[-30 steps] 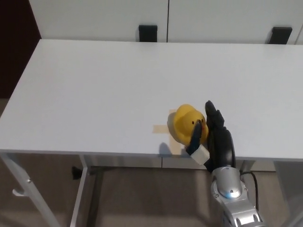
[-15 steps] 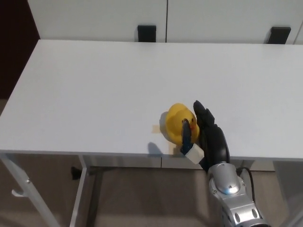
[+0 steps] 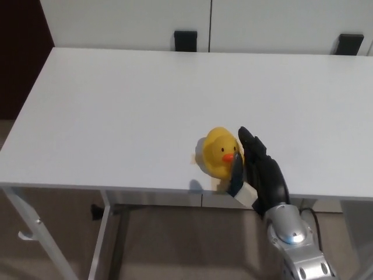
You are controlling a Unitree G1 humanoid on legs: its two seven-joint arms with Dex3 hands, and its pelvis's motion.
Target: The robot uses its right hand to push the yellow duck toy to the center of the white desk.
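Observation:
A yellow duck toy (image 3: 218,151) with an orange beak stands near the front edge of the white desk (image 3: 134,111), a little right of the middle. My right hand (image 3: 256,172) comes up from the bottom right and rests against the duck's right side. Its fingers are stretched flat and apart, pointing away from me, and hold nothing. The thumb lies in front of the duck's lower right part. My left hand does not show.
A strip of tan tape (image 3: 194,160) sticks out from under the duck on its left. Two black brackets (image 3: 185,41) (image 3: 350,44) sit along the desk's far edge against white cabinets. Desk legs (image 3: 111,239) and brown floor show below the front edge.
The duck has slid left over the tape with my right hand against it, and has turned so its orange beak now faces me. The camera shifted slightly.

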